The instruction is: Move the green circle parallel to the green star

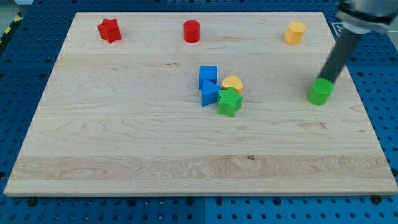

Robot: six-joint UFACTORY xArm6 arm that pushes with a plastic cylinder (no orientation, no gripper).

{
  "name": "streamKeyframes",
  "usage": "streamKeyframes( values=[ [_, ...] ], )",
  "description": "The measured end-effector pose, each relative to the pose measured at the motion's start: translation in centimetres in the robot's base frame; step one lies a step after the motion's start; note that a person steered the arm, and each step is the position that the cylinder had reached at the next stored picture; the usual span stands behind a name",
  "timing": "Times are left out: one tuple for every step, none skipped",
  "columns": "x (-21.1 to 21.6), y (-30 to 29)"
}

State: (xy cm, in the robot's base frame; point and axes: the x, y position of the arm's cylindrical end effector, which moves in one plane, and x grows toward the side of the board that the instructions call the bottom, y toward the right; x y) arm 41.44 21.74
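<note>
The green circle (320,92) is a round green block at the view's right side of the wooden board (124,143). The green star (229,102) lies near the board's middle, touching a cluster of other blocks. My tip (327,81) comes down from the view's upper right and rests against the top right edge of the green circle. The green star is well to the left of the tip, at about the same height in the view as the circle.
A blue cube (208,75), a blue triangle (209,93) and a yellow heart (233,83) crowd the green star. A red star (109,30), a red cylinder (191,31) and a yellow hexagon (295,32) sit along the top edge.
</note>
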Motion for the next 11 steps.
streamKeyframes(
  values=[
    [0.0,-3.9],
    [-3.6,-0.4],
    [-1.4,5.5],
    [4.2,6.8],
    [5.4,3.6],
    [5.4,-0.6],
    [5.0,-0.1],
    [2.7,2.9],
    [1.3,1.8],
    [1.3,-2.4],
    [1.3,-6.1]
  ],
)
